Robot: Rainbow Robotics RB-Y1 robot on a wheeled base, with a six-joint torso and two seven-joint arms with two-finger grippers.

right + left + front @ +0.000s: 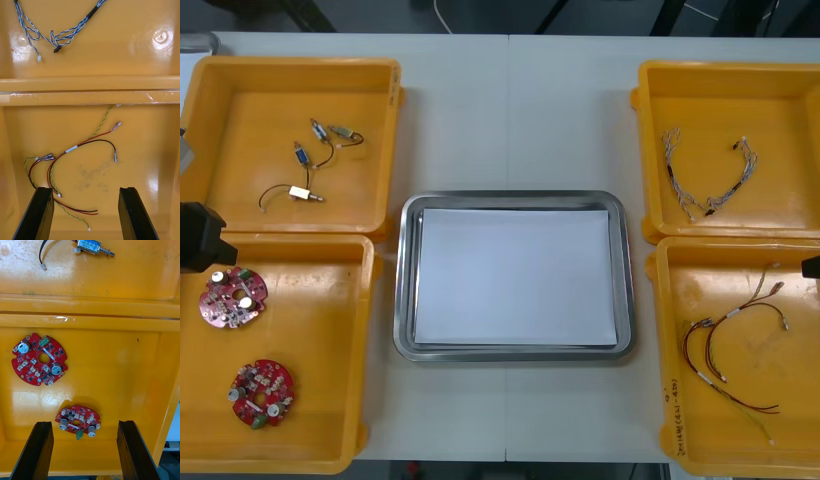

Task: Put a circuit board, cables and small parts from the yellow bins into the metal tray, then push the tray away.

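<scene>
**Grippers poised over yellow bins [320, 340], tray unfilled**

The left gripper [84, 425], fingers spread and holding nothing, has a round red circuit board [78, 422] lying flat between its fingertips. The board looks stiff and light, studded with fragile components, and is probably best gripped across its bare rim. The right gripper [85, 189], likewise released, hovers over the red and yellow cable [71, 149] just ahead. This looks limp and tangle-prone, so its bunched middle suits a pinch. The metal tray [515, 197] sits on the worktop well apart, between the two grippers.
</scene>
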